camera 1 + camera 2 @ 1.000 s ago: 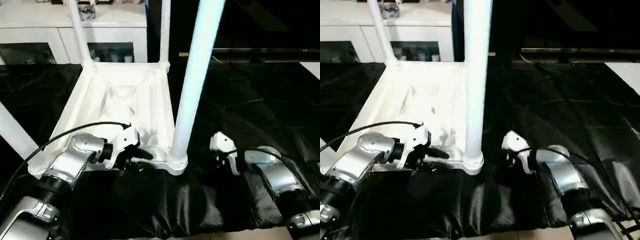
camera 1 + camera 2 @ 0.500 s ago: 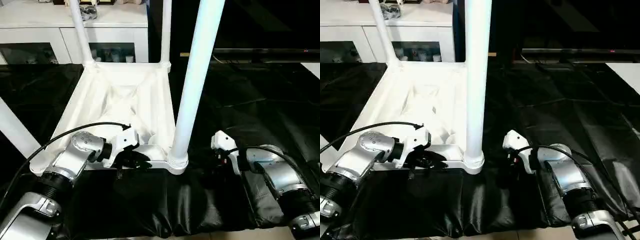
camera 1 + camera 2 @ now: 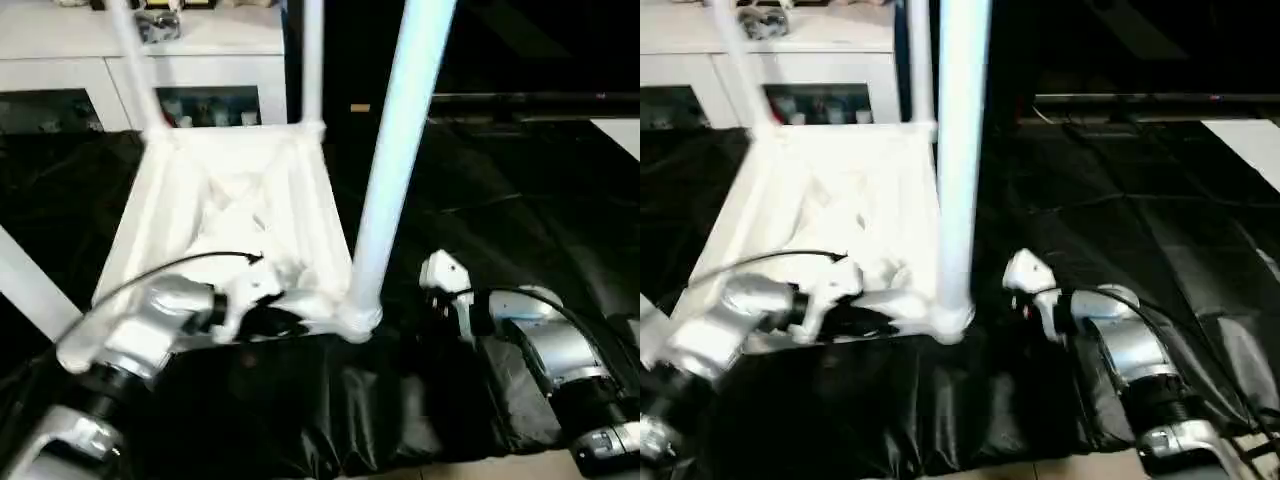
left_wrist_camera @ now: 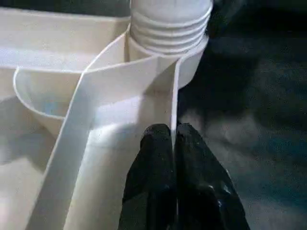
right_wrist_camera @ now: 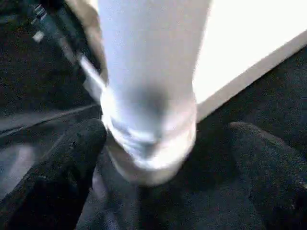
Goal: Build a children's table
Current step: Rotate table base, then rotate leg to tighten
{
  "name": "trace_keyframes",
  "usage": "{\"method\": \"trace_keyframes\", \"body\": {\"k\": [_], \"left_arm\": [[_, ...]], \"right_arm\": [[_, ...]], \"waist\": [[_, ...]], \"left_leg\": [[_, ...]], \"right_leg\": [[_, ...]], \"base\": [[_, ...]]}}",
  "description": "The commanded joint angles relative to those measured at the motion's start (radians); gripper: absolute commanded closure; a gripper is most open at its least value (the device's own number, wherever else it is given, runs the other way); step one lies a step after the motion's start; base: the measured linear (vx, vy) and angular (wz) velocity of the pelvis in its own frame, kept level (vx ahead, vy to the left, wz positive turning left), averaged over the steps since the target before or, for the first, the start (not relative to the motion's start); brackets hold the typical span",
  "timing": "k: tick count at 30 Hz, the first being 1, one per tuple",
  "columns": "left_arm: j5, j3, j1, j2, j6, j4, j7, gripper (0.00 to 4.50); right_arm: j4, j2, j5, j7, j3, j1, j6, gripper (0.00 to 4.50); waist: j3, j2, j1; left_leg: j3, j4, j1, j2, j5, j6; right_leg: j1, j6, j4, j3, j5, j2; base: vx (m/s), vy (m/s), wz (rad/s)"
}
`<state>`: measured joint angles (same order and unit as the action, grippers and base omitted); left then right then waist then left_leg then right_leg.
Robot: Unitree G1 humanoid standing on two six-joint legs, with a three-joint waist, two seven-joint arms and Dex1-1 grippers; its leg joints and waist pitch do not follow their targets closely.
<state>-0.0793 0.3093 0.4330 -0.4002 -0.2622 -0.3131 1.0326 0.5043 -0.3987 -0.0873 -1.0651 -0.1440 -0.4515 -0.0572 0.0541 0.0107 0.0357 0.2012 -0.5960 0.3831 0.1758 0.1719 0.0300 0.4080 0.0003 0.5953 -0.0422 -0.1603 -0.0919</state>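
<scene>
The white tabletop (image 3: 230,200) lies upside down on black cloth, ribs up, with white legs standing in its corner sockets. The near right leg (image 3: 395,170) rises from its socket (image 3: 357,320). Two thinner-looking legs stand at the far left corner (image 3: 130,60) and far right corner (image 3: 313,60), and another leg (image 3: 25,280) slants at the left edge. My left gripper (image 4: 173,139) is shut on the tabletop's thin near rim (image 4: 173,96), right beside that socket. My right gripper (image 5: 168,143) is open, one finger (image 5: 72,163) on each side of the leg's base, apart from it.
A white cabinet with glass doors (image 3: 200,80) stands behind the tabletop. Wrinkled black cloth (image 3: 500,200) covers the surface to the right and in front. A dark bar (image 3: 530,100) runs along the back right.
The tabletop has turned, its far end swinging left. My left gripper stays pinched on the near rim and my right gripper stays by the near right leg.
</scene>
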Motion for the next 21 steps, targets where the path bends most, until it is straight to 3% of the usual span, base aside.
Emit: {"method": "trace_keyframes", "body": {"k": [1, 6, 10, 11, 14, 15, 17, 19, 21], "left_arm": [[-0.005, 0.000, -0.026, 0.017, -0.014, 0.006, -0.029, 4.49], [0.020, 0.011, -0.032, 0.045, -0.044, 0.054, -0.073, 4.49], [0.043, 0.037, -0.033, 0.030, -0.045, 0.060, -0.068, 4.49], [0.051, 0.045, -0.033, 0.024, -0.045, 0.059, -0.067, 4.49], [0.062, 0.059, -0.035, 0.007, -0.054, 0.062, -0.044, 4.49], [0.062, 0.059, -0.035, 0.006, -0.057, 0.064, -0.042, 4.50], [0.065, 0.059, -0.035, 0.004, -0.059, 0.063, -0.041, 4.50], [0.068, 0.058, -0.034, 0.003, -0.056, 0.059, -0.041, 4.50], [0.067, 0.055, -0.031, 0.002, -0.052, 0.052, -0.042, 4.50]], "right_arm": [[0.020, 0.008, 0.005, 0.037, 0.015, -0.027, 0.020, 0.05], [0.061, 0.037, 0.037, 0.101, 0.000, -0.046, 0.042, 0.05], [0.113, 0.054, 0.048, 0.149, 0.008, -0.077, 0.062, 0.05], [0.129, 0.057, 0.051, 0.159, 0.008, -0.087, 0.067, 0.05], [0.166, 0.066, 0.056, 0.168, 0.007, -0.109, 0.067, 0.05], [0.171, 0.067, 0.057, 0.170, 0.007, -0.113, 0.065, 0.31], [0.180, 0.070, 0.059, 0.169, 0.003, -0.120, 0.068, 0.41], [0.194, 0.074, 0.061, 0.167, -0.001, -0.128, 0.073, 0.49], [0.212, 0.082, 0.062, 0.164, -0.005, -0.139, 0.079, 0.72]], "waist": [[-0.065, -0.008, 0.005], [-0.064, -0.011, 0.005], [-0.064, -0.010, 0.001], [-0.064, -0.015, 0.000], [-0.064, -0.009, -0.003], [-0.063, -0.010, -0.004], [-0.064, -0.010, -0.007], [-0.063, -0.017, -0.009], [-0.062, -0.015, -0.009]], "left_leg": [[-0.026, 0.076, -0.019, 0.050, 0.299, -0.026], [-0.028, 0.078, -0.020, 0.051, 0.315, -0.021], [-0.029, 0.079, -0.019, 0.050, 0.324, -0.019], [-0.027, 0.078, -0.019, 0.050, 0.325, -0.021], [-0.029, 0.079, -0.017, 0.049, 0.322, -0.018], [-0.029, 0.080, -0.017, 0.050, 0.325, -0.016], [-0.029, 0.079, -0.019, 0.050, 0.337, -0.014], [-0.028, 0.079, -0.019, 0.050, 0.342, -0.015], [-0.029, 0.078, -0.019, 0.050, 0.343, -0.014]], "right_leg": [[-0.038, -0.231, -0.071, 0.031, -0.318, -0.050], [-0.035, -0.205, -0.075, 0.030, -0.363, -0.050], [-0.034, -0.206, -0.075, 0.030, -0.358, -0.049], [-0.033, -0.205, -0.076, 0.031, -0.357, -0.048], [-0.035, -0.205, -0.075, 0.030, -0.353, -0.049], [-0.035, -0.205, -0.074, 0.030, -0.351, -0.048], [-0.034, -0.206, -0.075, 0.030, -0.351, -0.048], [-0.033, -0.206, -0.076, 0.031, -0.362, -0.048], [-0.032, -0.207, -0.076, 0.031, -0.370, -0.050]], "base": [[0.000, 0.000, 0.00], [0.000, 0.000, 0.00], [0.000, 0.000, 0.00], [0.000, 0.000, 0.00], [0.000, 0.000, 0.00], [0.000, 0.000, 0.00], [0.000, 0.000, 0.00], [0.000, 0.000, 0.00], [0.000, 0.000, 0.00]]}}
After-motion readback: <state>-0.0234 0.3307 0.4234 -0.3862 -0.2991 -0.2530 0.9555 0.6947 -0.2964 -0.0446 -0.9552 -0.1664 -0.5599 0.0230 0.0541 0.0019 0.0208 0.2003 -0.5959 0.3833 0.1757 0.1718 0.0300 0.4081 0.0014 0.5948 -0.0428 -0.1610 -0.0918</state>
